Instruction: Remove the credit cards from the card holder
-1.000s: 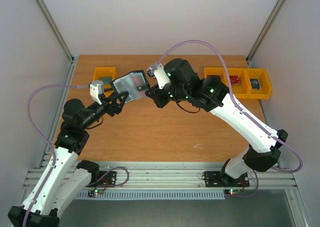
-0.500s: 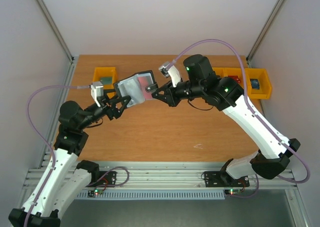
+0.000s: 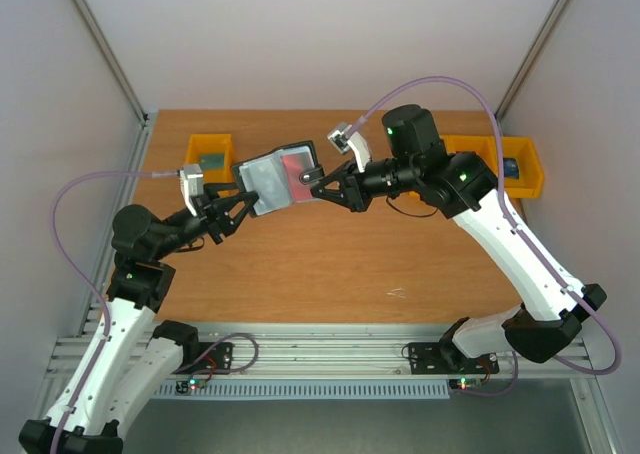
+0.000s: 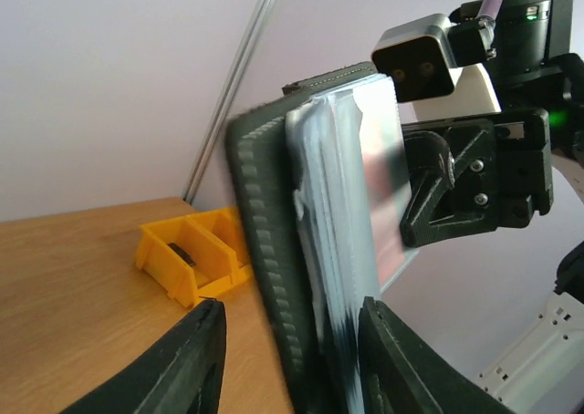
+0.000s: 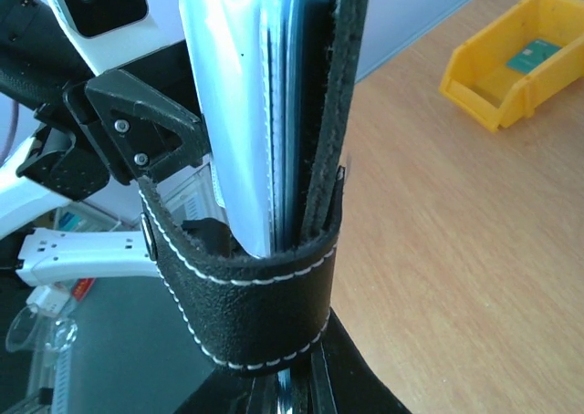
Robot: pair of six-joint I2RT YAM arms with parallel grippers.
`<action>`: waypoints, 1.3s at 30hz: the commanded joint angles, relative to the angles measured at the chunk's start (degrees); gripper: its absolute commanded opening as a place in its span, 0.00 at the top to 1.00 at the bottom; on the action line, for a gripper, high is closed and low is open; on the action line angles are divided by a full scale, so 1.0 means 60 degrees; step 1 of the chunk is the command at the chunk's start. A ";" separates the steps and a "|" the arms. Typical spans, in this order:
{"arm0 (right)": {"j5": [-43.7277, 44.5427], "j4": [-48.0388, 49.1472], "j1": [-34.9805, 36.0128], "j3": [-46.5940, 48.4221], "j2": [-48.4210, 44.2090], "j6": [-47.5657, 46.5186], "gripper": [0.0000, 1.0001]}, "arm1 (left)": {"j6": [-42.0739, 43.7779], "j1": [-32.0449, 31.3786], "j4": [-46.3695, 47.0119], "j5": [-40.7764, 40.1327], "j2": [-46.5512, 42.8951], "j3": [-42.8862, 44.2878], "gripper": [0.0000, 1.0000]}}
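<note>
Two robot arms met over the brown wooden bench (image 3: 330,254), and one small black folding card holder (image 3: 268,182) with pale blue-grey pockets hung in the air between them, clear of the bench. One flat red plastic card (image 3: 293,164) showed in its open face. From the right wrist view more thin edges sat packed between pocket and cover, too tight to count. One yellow plastic bin (image 3: 212,139) stood at the back left with a greenish card (image 3: 211,160) in it. A row of yellow bins (image 3: 525,184) stood at the back right, partly behind the right arm, so their number could not be told.

A second before, the card holder had hung slightly further left and showed a mostly pale face, with some red towards the right. The right arm had since swung its wrist and elbow rightward, covering more of the back-right bins. The left elbow had dropped down and to the left.

The right arm reached in from the right with its forearm raised. The right claw (image 3: 320,186) was closed tight on the black stitched band (image 5: 255,314) at the card holder's edge. The left arm stretched up from the left, and the left claw (image 3: 240,209) stood partly open astride the opposite edge. One finger (image 4: 388,350) lay against the pale pocket side, while a sliver of bench showed between the other finger (image 4: 187,359) and the black cover. I could not tell whether it gripped.
</note>
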 commanded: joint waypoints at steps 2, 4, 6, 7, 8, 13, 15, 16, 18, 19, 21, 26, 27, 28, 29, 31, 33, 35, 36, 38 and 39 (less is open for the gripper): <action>-0.0924 0.0325 -0.0129 -0.0087 -0.0176 -0.0162 0.99 | -0.0207 0.0068 0.0703 0.0612 -0.0120 0.0182 0.55; -0.1004 0.0330 -0.0147 -0.0089 -0.0153 -0.0214 0.99 | -0.0184 0.0068 0.0676 0.0663 -0.0139 0.0182 0.55; -0.1079 0.0271 -0.0217 -0.0072 -0.0184 -0.0287 0.99 | -0.0115 0.0100 0.0694 0.0617 -0.0197 0.0199 0.58; -0.1177 0.0247 -0.0301 -0.0069 -0.0198 -0.0290 0.99 | -0.0015 0.0108 0.0695 0.0595 -0.0235 0.0239 0.60; -0.1279 0.0201 -0.0381 -0.0052 -0.0226 -0.0287 0.99 | 0.0056 0.0124 0.0695 0.0605 -0.0258 0.0297 0.61; -0.1441 -0.0239 -0.0535 0.0109 -0.0307 -0.0549 0.99 | 0.0070 0.0126 0.0708 0.0971 -0.0249 0.0392 0.57; -0.1421 -0.0337 -0.0571 0.0143 -0.0329 -0.0578 0.99 | 0.0115 0.0126 0.0609 0.0961 -0.0254 0.0396 0.56; -0.1434 -0.0356 -0.0589 0.0133 -0.0337 -0.0572 0.99 | 0.0176 0.0137 0.0540 0.0913 -0.0252 0.0413 0.56; -0.1501 -0.0361 -0.0580 0.0142 -0.0328 -0.0508 0.99 | 0.0452 0.0126 0.0311 0.0912 -0.0185 0.0518 0.58; -0.1591 -0.0359 -0.0590 0.0137 -0.0304 -0.0459 0.99 | 0.0572 0.0126 0.0239 0.1020 -0.0142 0.0568 0.58; -0.1746 -0.0360 -0.0589 0.0185 -0.0260 -0.0416 0.99 | 0.0801 0.0126 0.0038 0.1100 -0.0116 0.0670 0.59; -0.1862 -0.0330 -0.0583 0.0231 -0.0357 -0.0558 0.99 | 0.0723 0.0126 -0.0064 0.0971 -0.0156 0.0557 0.66; -0.1884 -0.0329 -0.0592 0.0231 -0.0390 -0.0602 0.99 | 0.0709 0.0129 -0.0035 0.0942 -0.0178 0.0540 0.70; -0.1918 -0.0329 -0.0591 0.0251 -0.0398 -0.0613 0.99 | 0.0712 0.0126 -0.0017 0.0953 -0.0183 0.0541 0.73; -0.1935 -0.0318 -0.0593 0.0244 -0.0405 -0.0583 0.99 | 0.0732 0.0126 0.0017 0.1045 -0.0161 0.0543 0.74; -0.1871 -0.0289 -0.0581 0.0260 -0.0318 -0.0377 0.99 | 0.0864 0.0106 0.0125 0.1438 -0.0062 0.0561 0.76; -0.1894 -0.0060 -0.0528 0.0220 -0.0145 -0.0090 0.99 | 0.0946 -0.0009 0.0180 0.1510 0.0029 0.0590 0.77; -0.1784 0.0344 -0.0297 0.0052 -0.0055 0.0050 0.99 | 0.0933 -0.0203 0.0205 0.1468 0.0142 0.0615 0.77; -0.1692 0.0551 -0.0190 -0.0008 -0.0027 0.0071 0.99 | 0.0919 -0.0316 0.0182 0.1443 0.0169 0.0629 0.78; -0.1591 0.0823 -0.0061 -0.0059 0.0122 0.0153 0.99 | 0.0868 -0.0505 0.0125 0.1422 0.0214 0.0626 0.82; -0.1565 0.0937 -0.0031 -0.0071 0.0186 0.0197 0.99 | 0.0866 -0.0552 0.0131 0.1399 0.0225 0.0623 0.87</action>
